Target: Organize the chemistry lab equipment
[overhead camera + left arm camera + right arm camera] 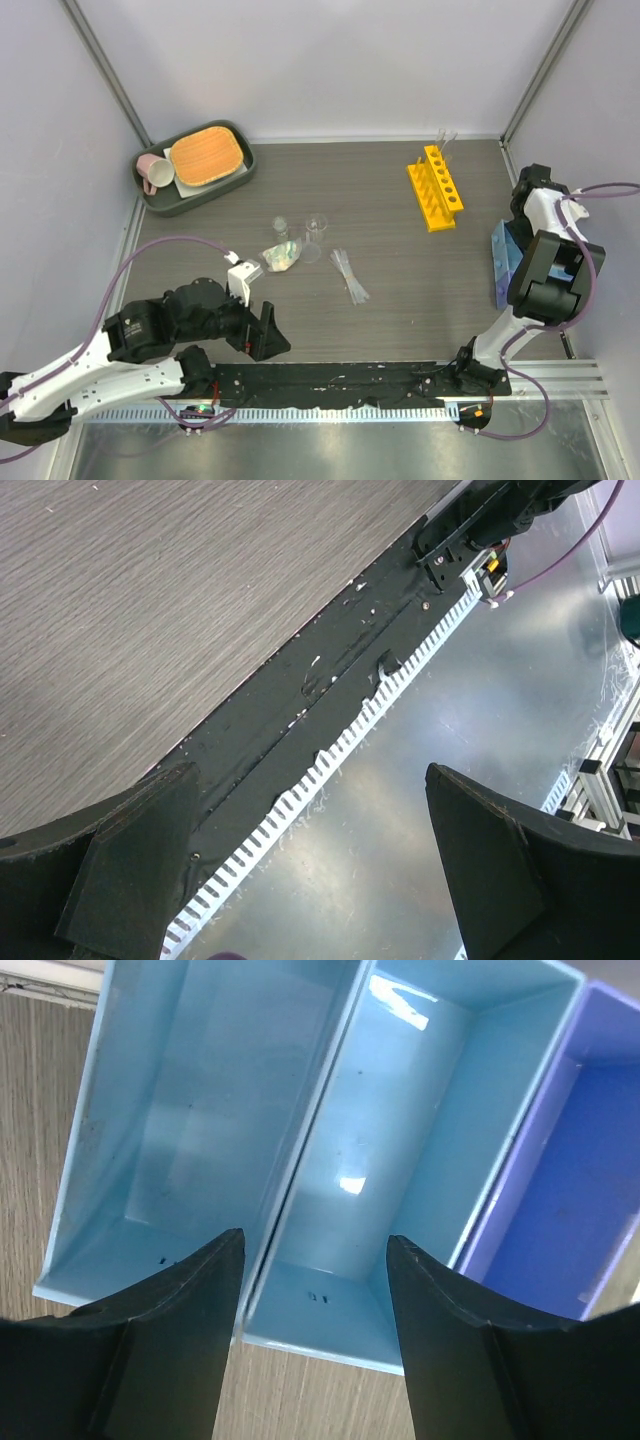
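Note:
The yellow-orange test tube rack (435,188) stands at the back right with thin clear tubes (445,137) at its far end. A clear pipette bundle (349,274) lies mid-table. Small clear beakers (315,228) stand left of it, beside a crumpled clear packet (281,256). The blue three-compartment tray (502,262) sits at the right edge, partly under my right arm. My right gripper (313,1242) is open and empty just above the tray's left wall; the compartments I see are empty. My left gripper (266,335) is open and empty over the table's near edge, also in the left wrist view (310,880).
A grey tray (160,198) with an orange pad (207,153) and a pink mug (153,172) sits at the back left. A black strip (300,695) and a white toothed rail (330,755) run along the near edge. Enclosure walls stand on three sides.

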{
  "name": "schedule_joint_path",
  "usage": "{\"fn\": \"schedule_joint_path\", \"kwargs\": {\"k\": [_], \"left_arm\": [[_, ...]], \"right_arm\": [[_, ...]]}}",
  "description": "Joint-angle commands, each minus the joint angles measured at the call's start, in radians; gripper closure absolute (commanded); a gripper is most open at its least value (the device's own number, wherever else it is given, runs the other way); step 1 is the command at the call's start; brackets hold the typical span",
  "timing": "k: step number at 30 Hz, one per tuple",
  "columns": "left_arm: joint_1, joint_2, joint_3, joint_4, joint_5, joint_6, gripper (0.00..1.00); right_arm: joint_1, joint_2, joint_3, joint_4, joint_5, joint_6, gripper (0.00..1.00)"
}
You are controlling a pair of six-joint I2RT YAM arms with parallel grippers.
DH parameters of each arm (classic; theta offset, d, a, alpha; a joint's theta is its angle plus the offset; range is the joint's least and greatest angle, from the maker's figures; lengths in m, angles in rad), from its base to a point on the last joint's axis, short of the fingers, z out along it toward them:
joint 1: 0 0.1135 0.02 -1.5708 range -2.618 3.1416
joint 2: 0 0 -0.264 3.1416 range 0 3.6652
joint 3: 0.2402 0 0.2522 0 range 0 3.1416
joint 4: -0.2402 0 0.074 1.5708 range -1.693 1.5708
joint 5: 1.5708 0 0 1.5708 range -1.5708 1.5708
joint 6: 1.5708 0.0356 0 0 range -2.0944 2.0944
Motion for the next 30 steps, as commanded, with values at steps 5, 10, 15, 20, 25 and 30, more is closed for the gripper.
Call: {"fn": "schedule_joint_path", "kwargs": {"k": [5, 10, 15, 20, 25, 30], "left_arm": [[0.005, 0.009, 0.055, -0.001, -0.018, 0.021, 0.00], [0.005, 0.025, 0.061, 0.000, -0.021, 0.032, 0.00], [0.005, 0.036, 0.040, 0.016, -0.017, 0.027, 0.00], [0.005, 0.030, 0.040, 0.013, -0.018, 0.023, 0.00], [0.005, 0.015, 0.046, 0.007, -0.018, 0.015, 0.00], [0.005, -0.002, 0.052, 0.000, -0.024, 0.008, 0.00]], "right_arm": [[-0.001, 0.053, 0.004, 0.088, 0.008, 0.035, 0.36], [-0.001, 0.059, 0.012, 0.102, 0.011, 0.032, 0.37], [-0.001, 0.085, -0.005, 0.117, -0.001, 0.027, 0.53], [-0.001, 0.087, -0.028, 0.145, -0.004, 0.019, 0.72], [-0.001, 0.078, -0.042, 0.151, -0.006, -0.003, 0.99], [0.006, -0.023, -0.047, 0.158, 0.015, -0.051, 0.99]]}}
